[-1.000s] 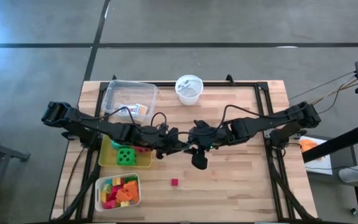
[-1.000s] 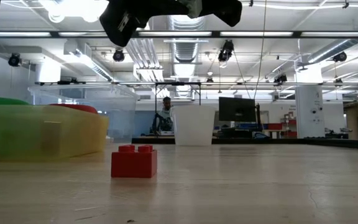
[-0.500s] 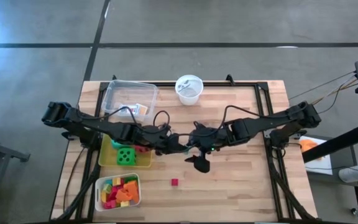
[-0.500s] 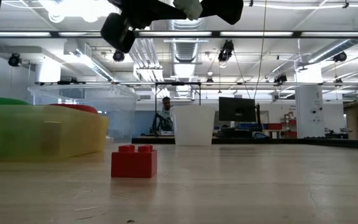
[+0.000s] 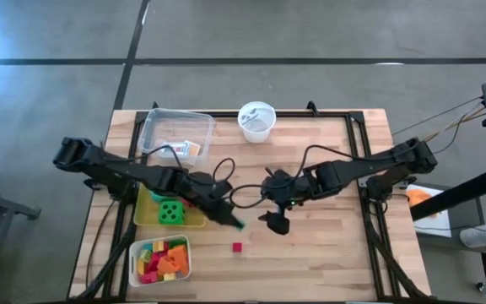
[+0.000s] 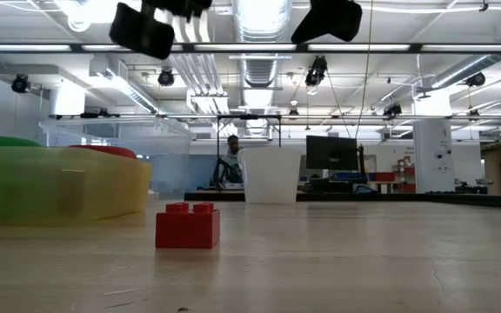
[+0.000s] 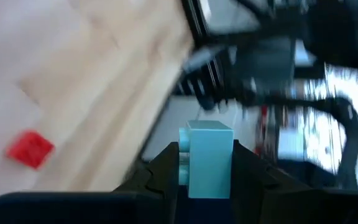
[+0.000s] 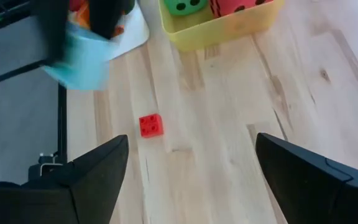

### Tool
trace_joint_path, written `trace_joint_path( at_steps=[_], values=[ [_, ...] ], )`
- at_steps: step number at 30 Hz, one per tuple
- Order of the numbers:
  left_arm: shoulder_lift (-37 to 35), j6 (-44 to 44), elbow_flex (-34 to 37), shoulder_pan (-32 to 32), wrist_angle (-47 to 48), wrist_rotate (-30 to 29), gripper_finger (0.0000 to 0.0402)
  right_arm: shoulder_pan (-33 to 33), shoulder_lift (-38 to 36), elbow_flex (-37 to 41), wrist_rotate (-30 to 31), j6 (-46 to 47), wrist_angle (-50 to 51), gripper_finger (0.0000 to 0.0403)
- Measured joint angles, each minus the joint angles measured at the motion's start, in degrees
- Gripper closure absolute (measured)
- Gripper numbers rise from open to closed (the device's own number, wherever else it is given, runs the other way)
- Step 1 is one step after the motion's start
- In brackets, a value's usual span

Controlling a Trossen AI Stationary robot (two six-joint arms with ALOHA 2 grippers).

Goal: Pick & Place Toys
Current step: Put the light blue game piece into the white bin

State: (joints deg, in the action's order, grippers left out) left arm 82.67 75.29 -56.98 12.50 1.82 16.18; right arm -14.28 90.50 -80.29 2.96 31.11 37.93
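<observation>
Gripping a teal block (image 7: pixel 207 158) between its fingers, the left tool (image 5: pixel 233 221) hangs above the worktop (image 5: pixel 327 245) beside the yellow tray (image 5: pixel 146 215), while the right tool (image 5: pixel 275 221) hovers nearby, spread wide and empty, behind and to the right of a lone red block (image 5: pixel 237 247).

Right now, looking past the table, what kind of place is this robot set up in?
Probably a robotics lab or open workshop hall. The low view shows exposed ceiling ducts, a monitor and a person seated at benches beyond the white cup; the high view shows a bare concrete floor around the wooden table.
</observation>
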Motion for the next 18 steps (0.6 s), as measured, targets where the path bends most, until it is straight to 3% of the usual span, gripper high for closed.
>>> trace_joint_path(
  at_steps=[5,13,18],
  values=[
    [-1.3,-5.1,-0.7,5.4,5.2,3.1,0.0299,-0.2,0.0,0.2,0.0,-0.2,0.9,0.0055],
    [-1.4,-6.3,-8.6,17.0,39.8,-5.2,0.03,-0.2,0.0,0.6,0.0,-1.0,0.9,0.0055],
    [-1.4,-5.1,-9.8,26.4,47.1,-8.3,0.03,-0.2,0.0,0.6,0.0,-1.0,0.8,0.0055]
  ],
)
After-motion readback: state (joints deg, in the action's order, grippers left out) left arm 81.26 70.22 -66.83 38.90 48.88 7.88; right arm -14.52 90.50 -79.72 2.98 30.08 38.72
